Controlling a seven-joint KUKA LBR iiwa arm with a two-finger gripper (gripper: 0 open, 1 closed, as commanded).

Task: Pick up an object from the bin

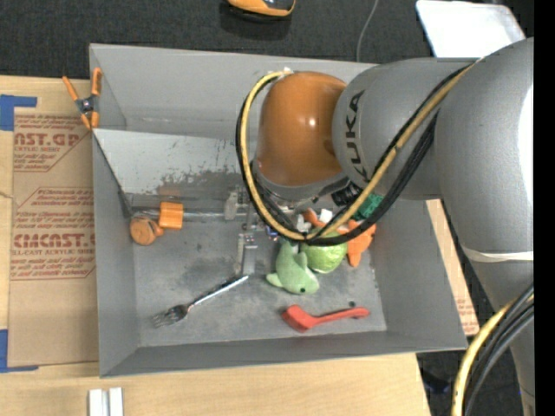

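Apparently at approach step, with gripper [247, 258] low at bin [156, 154] middle, by fork [204, 299] handle tip (fork angled toward near-left corner) and just beside green plush toy [292, 273], open-or-closed impossible to tell, nothing visibly held; next likely needs centring on one, closing, lifting.

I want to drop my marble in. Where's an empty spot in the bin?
Bare bin floor lies between the orange pieces and the fork. It's crowded by the gripper, with the green plush toy and red spoon.
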